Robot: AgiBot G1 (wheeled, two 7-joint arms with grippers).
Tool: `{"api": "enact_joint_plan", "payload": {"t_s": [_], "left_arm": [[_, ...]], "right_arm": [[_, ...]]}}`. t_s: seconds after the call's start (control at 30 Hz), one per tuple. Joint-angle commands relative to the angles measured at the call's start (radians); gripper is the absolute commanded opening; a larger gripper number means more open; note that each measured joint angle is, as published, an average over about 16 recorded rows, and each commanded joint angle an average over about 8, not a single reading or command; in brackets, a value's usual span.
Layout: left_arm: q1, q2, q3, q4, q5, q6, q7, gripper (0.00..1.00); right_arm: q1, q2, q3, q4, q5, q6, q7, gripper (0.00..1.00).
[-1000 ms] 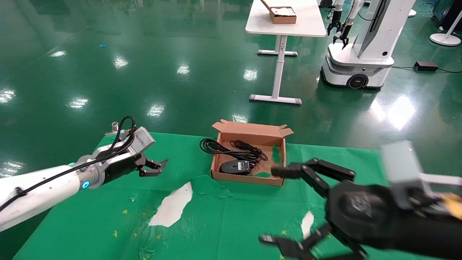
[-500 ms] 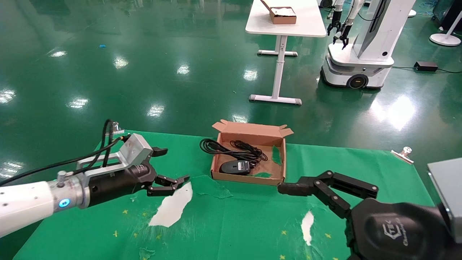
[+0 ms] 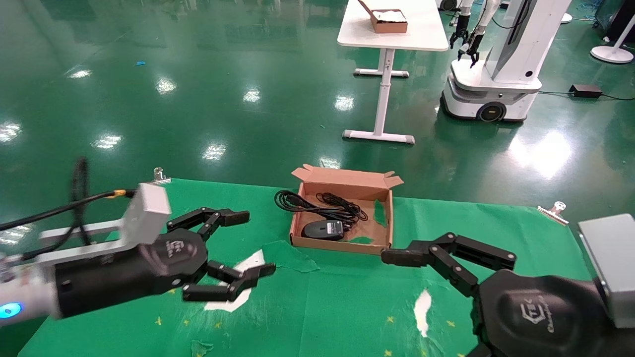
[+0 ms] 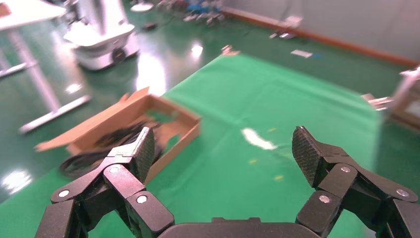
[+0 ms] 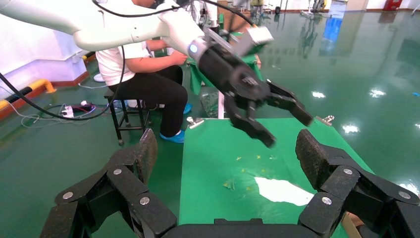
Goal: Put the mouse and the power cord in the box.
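On a green-covered surface, the box sits open near the far edge, its small flaps spread and green scraps clinging to its inner walls. Inside, at its near left corner, lies the mouse, its thin wire bundled just behind it. The power cord rests partly in the box, its loops spilling over the left wall onto the green cover.

The left hand hovers above the surface to the left of the box, fingers spread wide and holding nothing. A torn patch of white shows through the cover beneath it, beside a loose flap of green material that lies between the hand and the box's near left corner.

The right hand hangs at the near right; one finger is seen in the head view, its tip close to the box's near right corner. The right wrist view shows both its fingers spread wide and empty. A second, smaller white tear lies in the cover beside it.

Metal clips pin the cover at the far corners. Beyond, on the glossy green floor, stand a white table bearing a smaller brown box and another white robot. The right wrist view also shows a seated person off the surface's left end.
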Motion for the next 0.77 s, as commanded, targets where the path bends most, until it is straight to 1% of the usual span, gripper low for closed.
{"api": "enact_joint_plan", "payload": {"t_s": [0.03,0.3,0.47,0.63,0.77], "left_arm": [[0.017,-0.016,-0.031,-0.023,-0.032,0.047,-0.002,1.0],[0.083,-0.078,-0.155,-0.116,-0.158,0.236,-0.008,1.0],[0.114,-0.108,-0.215,-0.161,-0.219,0.327,-0.011,1.0],[0.129,-0.122,-0.242,-0.182,-0.247,0.37,-0.012,1.0],[0.128,-0.12,-0.238,-0.179,-0.244,0.364,-0.012,1.0]], "right_arm": [[0.0,0.0,0.0,0.0,0.0,0.0,0.0,1.0],[0.0,0.0,-0.001,0.0,0.001,0.0,0.0,1.0],[0.0,0.001,-0.001,0.0,0.001,0.0,0.0,1.0],[-0.001,0.001,0.0,0.001,0.002,0.0,-0.001,1.0],[-0.001,0.001,0.0,0.0,0.002,0.0,-0.001,1.0]]}}
